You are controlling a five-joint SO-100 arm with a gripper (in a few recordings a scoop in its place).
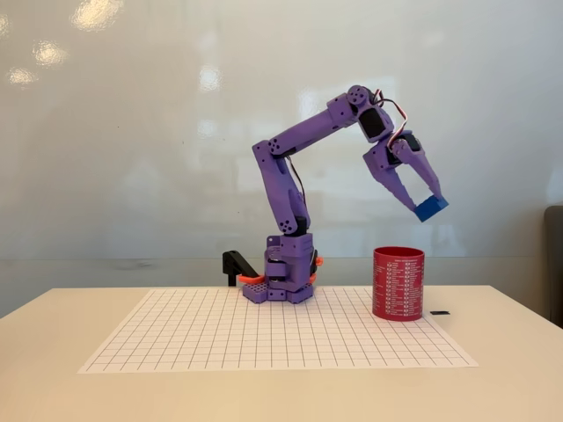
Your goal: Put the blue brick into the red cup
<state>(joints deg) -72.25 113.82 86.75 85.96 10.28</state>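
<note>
In the fixed view, the blue brick (431,207) is pinched at the tips of the purple fingers (421,203), held high above and slightly right of the red cup (398,283) on the worktop (510,378). The brick is judged light, rigid and smooth, so it is best gripped on flat opposite sides.

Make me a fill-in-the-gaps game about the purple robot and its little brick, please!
1. The gripper holds the ____ brick between its jaws.
2. The brick hangs in the air ____ the red cup.
3. The cup stands at the edge of the paper sheet printed with a ____.
4. The arm is coloured ____.

Missing words: blue; above; grid; purple
</note>
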